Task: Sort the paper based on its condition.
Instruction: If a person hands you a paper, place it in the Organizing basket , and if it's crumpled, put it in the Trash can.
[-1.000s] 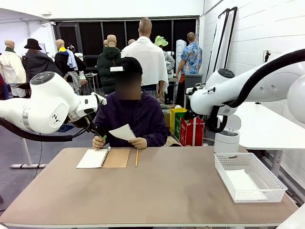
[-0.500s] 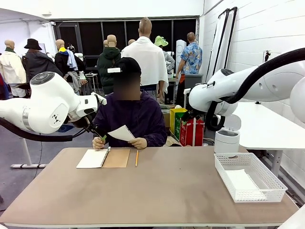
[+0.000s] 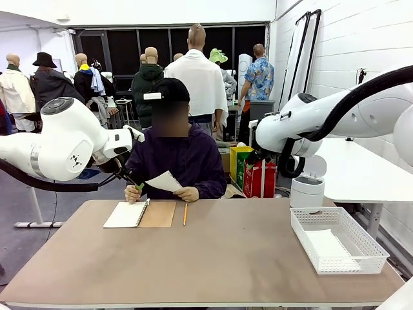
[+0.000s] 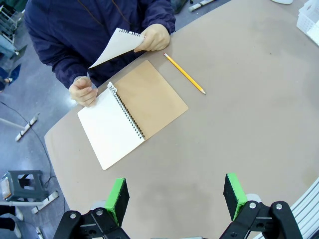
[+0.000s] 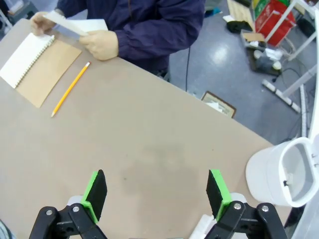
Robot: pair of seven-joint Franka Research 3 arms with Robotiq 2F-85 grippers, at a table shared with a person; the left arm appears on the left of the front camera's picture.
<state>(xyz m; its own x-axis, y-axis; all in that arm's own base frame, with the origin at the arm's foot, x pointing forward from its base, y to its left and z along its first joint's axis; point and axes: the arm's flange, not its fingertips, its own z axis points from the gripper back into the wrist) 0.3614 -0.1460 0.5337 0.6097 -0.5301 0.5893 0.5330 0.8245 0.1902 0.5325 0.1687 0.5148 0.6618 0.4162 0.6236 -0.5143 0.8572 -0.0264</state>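
Note:
A person at the far side holds one sheet of paper in one hand, lifted above an open spiral notebook. In the left wrist view the same paper is tilted, held at its top by one hand, with the notebook below it. My left gripper hangs open high over the table, nothing between its green pads. My right gripper is also open and empty above the table's middle, with the paper far off at the top left. Another white sheet lies in the mesh basket.
A yellow pencil lies right of the notebook, also visible as the pencil and the pencil in the wrist views. A white bin stands on the table's far right corner. The wide near half of the brown table is bare.
My right arm has moved only a little. The person has lowered the sheet slightly. The left arm has not moved.

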